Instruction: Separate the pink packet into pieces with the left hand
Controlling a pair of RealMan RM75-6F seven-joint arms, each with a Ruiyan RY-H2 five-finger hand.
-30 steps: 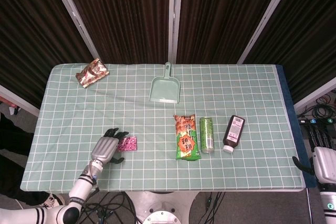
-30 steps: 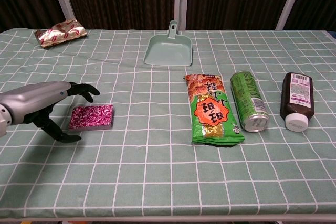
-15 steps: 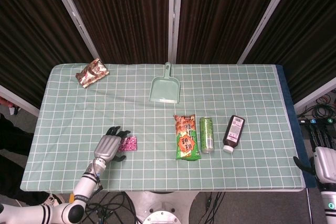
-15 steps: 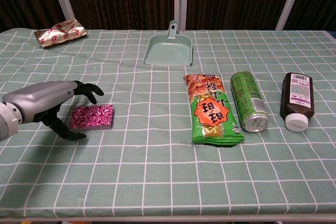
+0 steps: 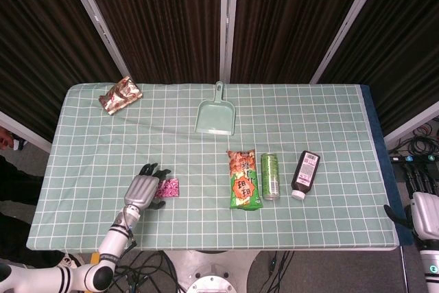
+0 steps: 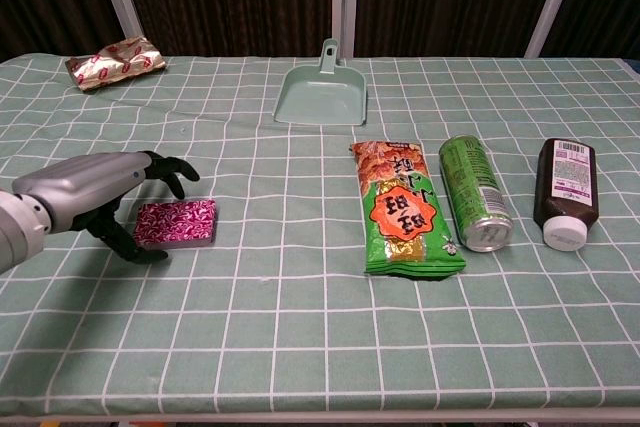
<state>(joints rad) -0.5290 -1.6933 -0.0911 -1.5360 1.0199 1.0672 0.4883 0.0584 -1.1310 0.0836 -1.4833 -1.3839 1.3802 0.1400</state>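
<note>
The pink packet lies flat on the green checked tablecloth near the front left. My left hand hovers at the packet's left end, fingers spread and arched over its left edge, with the thumb low beside its near corner. I cannot tell whether any fingertip touches it. The packet looks whole. My right hand shows only at the far right edge of the head view, off the table, too cropped to read its fingers.
Toward the right lie an orange-green snack bag, a green can on its side and a dark bottle. A green dustpan sits at the back centre, a red-gold wrapper at the back left.
My left hand has crept rightward toward the pink packet, closing in on its left edge. The packet has not moved.
</note>
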